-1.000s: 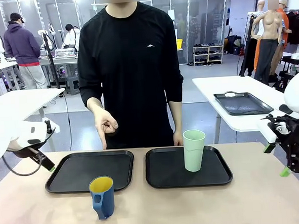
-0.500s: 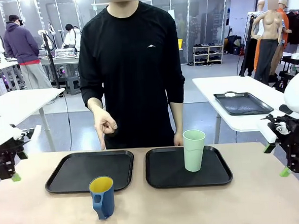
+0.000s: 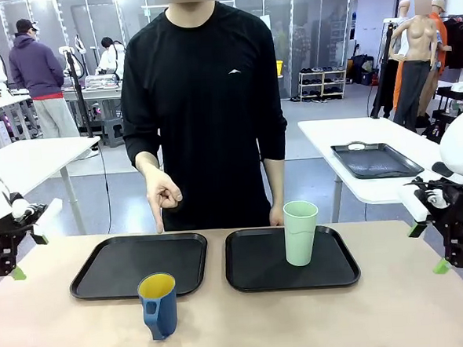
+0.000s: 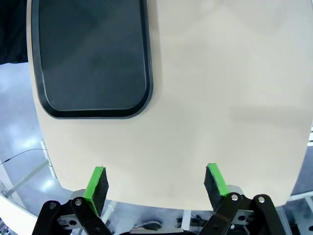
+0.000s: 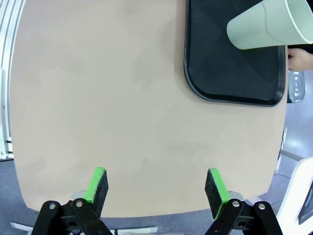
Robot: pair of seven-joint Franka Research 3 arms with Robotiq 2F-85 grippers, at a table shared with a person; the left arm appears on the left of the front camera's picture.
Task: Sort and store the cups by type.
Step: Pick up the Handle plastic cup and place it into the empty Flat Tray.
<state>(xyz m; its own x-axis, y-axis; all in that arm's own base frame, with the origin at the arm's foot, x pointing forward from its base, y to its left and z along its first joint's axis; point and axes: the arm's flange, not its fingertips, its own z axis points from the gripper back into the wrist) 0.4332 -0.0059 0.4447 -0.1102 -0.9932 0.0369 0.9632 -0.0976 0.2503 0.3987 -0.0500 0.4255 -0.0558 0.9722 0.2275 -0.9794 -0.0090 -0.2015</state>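
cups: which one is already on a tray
The tall mint-green cup, standing on the right tray. The blue mug with the yellow inside is on the bare table, on the robot's side of the left tray.

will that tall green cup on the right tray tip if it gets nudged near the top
Probably: the green cup is tall and narrower at its base, so a high push likely topples it. It looks like plain plastic, so probably light.
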